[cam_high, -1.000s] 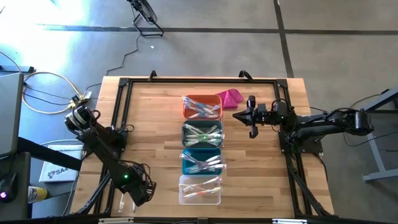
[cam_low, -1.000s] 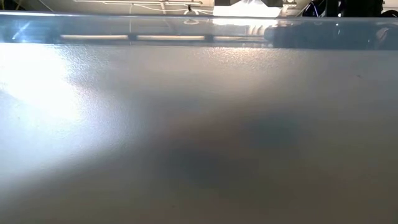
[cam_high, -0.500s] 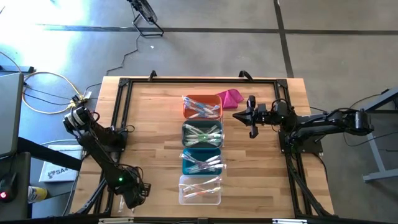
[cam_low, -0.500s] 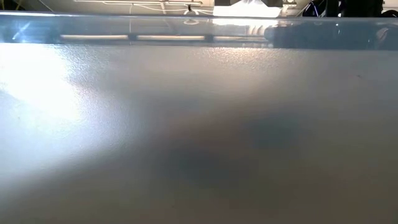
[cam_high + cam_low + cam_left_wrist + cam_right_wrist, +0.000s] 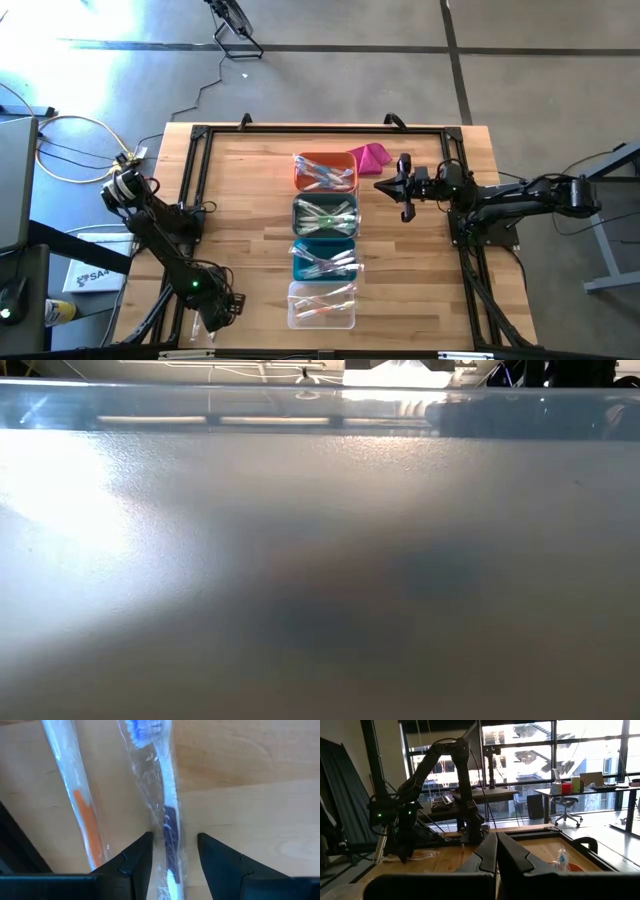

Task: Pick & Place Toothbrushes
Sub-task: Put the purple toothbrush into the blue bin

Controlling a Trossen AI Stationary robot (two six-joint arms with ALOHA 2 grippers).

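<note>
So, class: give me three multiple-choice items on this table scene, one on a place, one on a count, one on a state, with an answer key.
1. Where does the left gripper work?
A. by the table's near-left corner
B. over the orange bin
C. beside the magenta cloth

2. How many bins stand in the row?
A. two
B. four
C. six

3. How are the left gripper's fingers?
A. shut tight
B. open either side of a wrapped blue toothbrush
C. folded away

Answers: A, the high view shows it there; B, orange bin down to clear bin; B, the left wrist view shows both fingers flanking the handle.
</note>
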